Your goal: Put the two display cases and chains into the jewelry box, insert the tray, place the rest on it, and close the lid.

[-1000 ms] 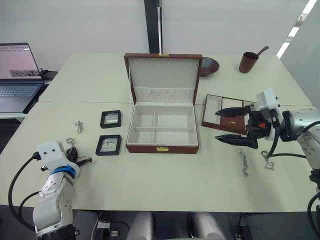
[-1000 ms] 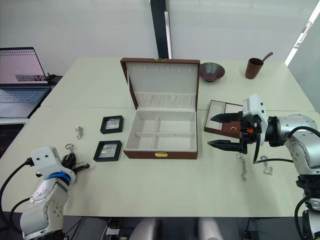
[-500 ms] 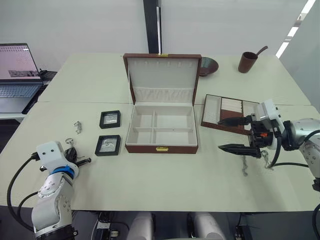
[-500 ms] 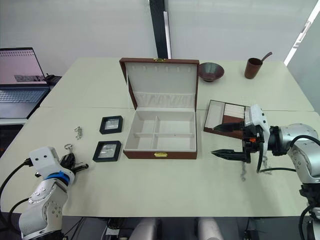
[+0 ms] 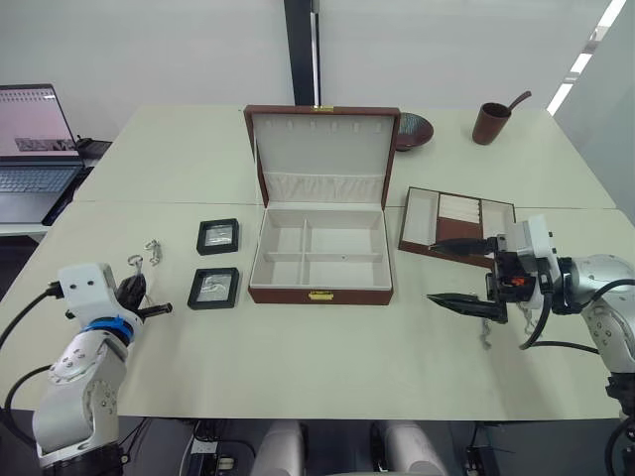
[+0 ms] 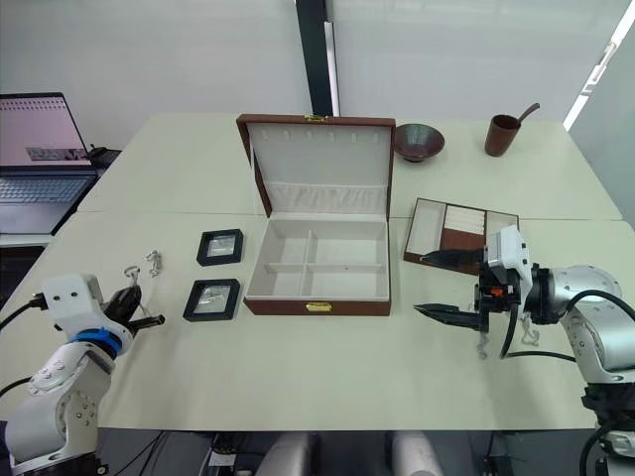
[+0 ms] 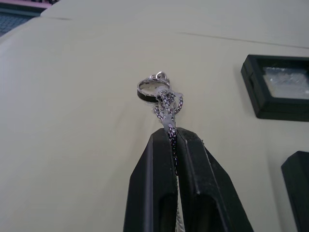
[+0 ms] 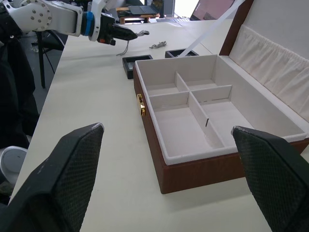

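The jewelry box [image 5: 321, 295] stands open mid-table, its compartments bare and its lid [image 5: 322, 146] upright. Two black display cases [image 5: 218, 236] [image 5: 214, 288] lie left of it. The tray [image 5: 456, 220] lies right of the box. My left gripper [image 7: 171, 134] is shut on a thin chain [image 7: 166, 104] with a ring, held above the table at the front left. Another chain [image 5: 153, 251] lies on the table beside the cases. My right gripper [image 5: 448, 271] hangs open in front of the tray, beside a chain [image 5: 485, 334] on the table.
A laptop [image 5: 35, 149] sits on a side desk at far left. A dark bowl [image 5: 415, 129] and a brown cup with a spoon [image 5: 490, 122] stand at the back right, behind the box and tray.
My left gripper has risen a little with the chain in it. My right gripper has dropped lower and nearer the front, off the tray toward the chain.
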Robot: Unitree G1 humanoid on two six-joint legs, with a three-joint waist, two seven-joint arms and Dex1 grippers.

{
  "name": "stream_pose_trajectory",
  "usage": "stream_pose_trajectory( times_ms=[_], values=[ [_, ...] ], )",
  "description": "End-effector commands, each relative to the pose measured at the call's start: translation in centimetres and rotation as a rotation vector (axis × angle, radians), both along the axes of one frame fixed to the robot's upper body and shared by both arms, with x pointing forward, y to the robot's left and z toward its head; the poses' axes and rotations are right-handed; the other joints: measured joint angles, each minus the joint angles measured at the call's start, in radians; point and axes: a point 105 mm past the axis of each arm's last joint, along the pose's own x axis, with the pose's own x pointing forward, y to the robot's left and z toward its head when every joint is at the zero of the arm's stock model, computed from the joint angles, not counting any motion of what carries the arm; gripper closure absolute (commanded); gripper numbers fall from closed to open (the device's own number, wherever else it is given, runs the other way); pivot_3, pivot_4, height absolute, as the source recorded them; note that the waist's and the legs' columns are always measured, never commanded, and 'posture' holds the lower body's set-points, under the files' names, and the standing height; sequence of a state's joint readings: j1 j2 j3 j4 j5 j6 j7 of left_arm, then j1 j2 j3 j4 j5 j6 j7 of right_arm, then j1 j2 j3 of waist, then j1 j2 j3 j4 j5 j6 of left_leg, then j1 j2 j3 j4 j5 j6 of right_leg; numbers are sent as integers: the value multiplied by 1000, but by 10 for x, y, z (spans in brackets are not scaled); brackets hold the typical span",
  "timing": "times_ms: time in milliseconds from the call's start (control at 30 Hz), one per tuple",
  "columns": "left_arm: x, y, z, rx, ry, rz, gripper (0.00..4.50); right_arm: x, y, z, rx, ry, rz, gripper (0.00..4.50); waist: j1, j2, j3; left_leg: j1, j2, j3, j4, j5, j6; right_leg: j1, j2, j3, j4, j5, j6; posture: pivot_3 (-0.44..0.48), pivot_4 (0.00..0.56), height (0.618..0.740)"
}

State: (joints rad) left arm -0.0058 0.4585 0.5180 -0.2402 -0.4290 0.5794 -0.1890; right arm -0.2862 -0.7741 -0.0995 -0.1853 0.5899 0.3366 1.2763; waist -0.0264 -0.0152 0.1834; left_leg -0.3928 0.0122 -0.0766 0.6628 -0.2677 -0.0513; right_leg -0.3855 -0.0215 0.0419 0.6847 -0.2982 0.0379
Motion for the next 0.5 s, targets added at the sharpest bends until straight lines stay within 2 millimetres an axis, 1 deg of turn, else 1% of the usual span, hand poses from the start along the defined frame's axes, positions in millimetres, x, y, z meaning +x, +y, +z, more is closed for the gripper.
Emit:
stream_pose_trajectory(
  times_ms=[33,167,233,267,300,333,367,400,467,500],
  values=[
    [-3,-9,33,34,-79,-64,4482,-3,-2,12,46,-38,6,0,0,0,0,0,0,0,0,0,0,0,0,0,0,0,0,0,150,740],
    [3,-35,64,30,-158,-162,4482,-1,-2,15,58,-40,-3,0,1,0,0,0,0,-1,0,0,0,0,0,0,0,0,0,0,150,740],
    [5,-43,71,16,-179,-184,4482,0,-2,16,58,-42,-7,0,1,0,0,0,0,0,0,0,0,0,0,0,0,0,0,0,150,740],
    [8,-53,77,17,-197,-207,4482,1,-2,16,57,-45,-9,0,1,0,0,0,0,0,0,0,0,0,0,0,0,0,0,0,150,740],
    [14,-72,88,1,-235,-258,4482,1,-2,18,55,-45,-8,0,1,0,0,0,0,0,0,0,0,1,0,0,0,0,0,0,150,740],
    [18,-85,97,-10,-262,-294,4482,1,-2,19,55,-46,-8,0,4,-1,0,0,0,0,0,0,0,1,0,0,-1,0,0,0,150,740],
    [20,-93,102,-19,-276,-316,4482,1,-2,20,54,-45,-8,0,6,-1,0,-1,-1,0,1,0,0,1,0,-1,-1,0,0,0,150,740],
    [22,-101,104,-31,-282,-332,4482,1,-2,20,54,-45,-8,0,5,-1,1,-1,-1,0,1,0,0,1,0,-1,-1,1,1,0,150,740],
    [26,-129,104,-64,-278,-398,4482,0,-1,21,58,-43,-8,0,5,-1,1,-1,-1,0,1,0,0,1,0,0,-2,1,1,0,150,740],
    [27,-140,104,-81,-277,-421,4482,0,-1,21,59,-43,-9,0,5,-1,0,-1,-1,0,1,0,0,1,0,0,-3,1,2,0,150,740]
  ],
)
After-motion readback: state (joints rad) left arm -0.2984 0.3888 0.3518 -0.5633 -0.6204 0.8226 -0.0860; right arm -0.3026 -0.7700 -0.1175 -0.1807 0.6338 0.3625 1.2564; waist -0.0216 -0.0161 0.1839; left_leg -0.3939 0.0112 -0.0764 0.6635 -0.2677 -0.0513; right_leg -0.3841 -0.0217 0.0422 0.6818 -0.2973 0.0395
